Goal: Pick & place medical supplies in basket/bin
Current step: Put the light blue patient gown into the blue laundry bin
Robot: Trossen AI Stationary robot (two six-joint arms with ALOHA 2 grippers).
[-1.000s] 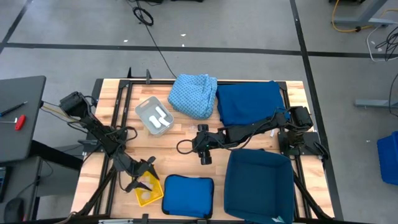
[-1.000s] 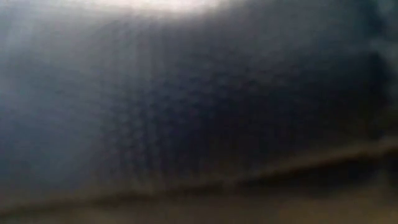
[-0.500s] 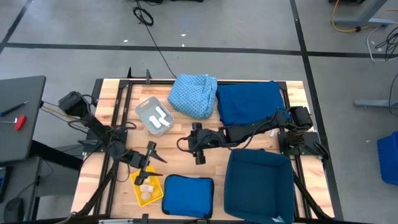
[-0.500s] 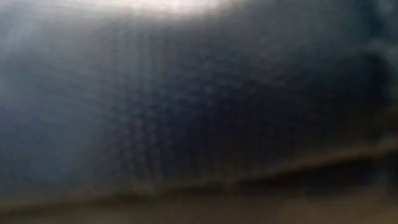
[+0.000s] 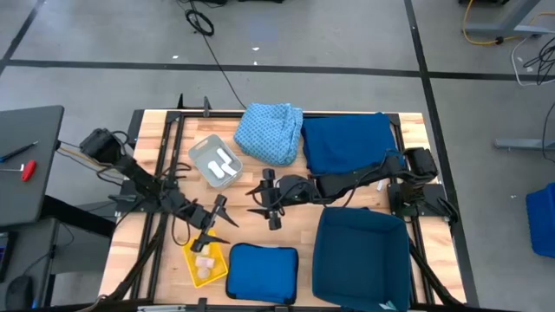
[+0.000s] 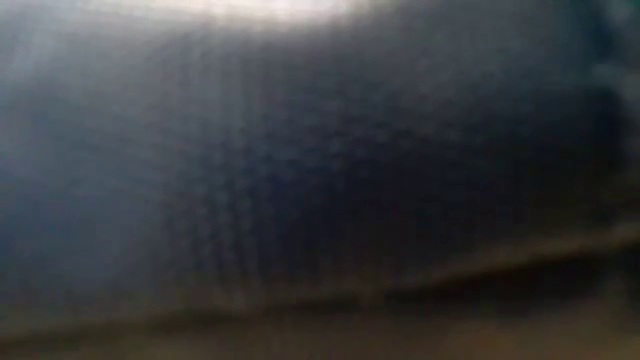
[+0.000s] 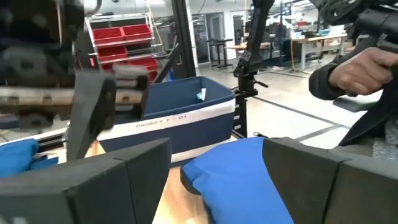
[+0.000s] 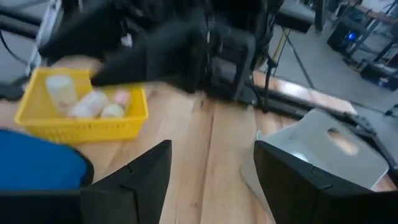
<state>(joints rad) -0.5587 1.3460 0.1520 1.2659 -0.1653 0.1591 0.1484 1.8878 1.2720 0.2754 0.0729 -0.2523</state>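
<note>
The yellow mesh basket point(image 5: 204, 264) stands near the front left and holds several pale rolls point(image 8: 87, 102). Just beyond its far right corner my left gripper point(image 5: 217, 222) hovers open and level, with nothing between its fingers point(image 7: 214, 183). My right gripper point(image 5: 268, 199) is open and empty above the bare wood at mid-table point(image 8: 214, 180). The grey tray point(image 5: 217, 162) holds white packets. A light blue patterned cloth point(image 5: 270, 132) and a dark blue cloth point(image 5: 347, 143) lie at the far side. The large dark blue bin point(image 5: 360, 256) stands at the front right.
A flat blue pad point(image 5: 262, 270) lies between basket and bin at the front edge. Something dark right in front of the lens fills the low view. A person's hand point(image 7: 354, 68) shows beyond the table in the left wrist view. Bare wood lies between the two grippers.
My left gripper has risen from over the yellow basket, swung toward the table's far right and tipped up to level, uncovering the rolls in the basket. My right gripper has lifted, tipped upward and shifted slightly toward the table's left.
</note>
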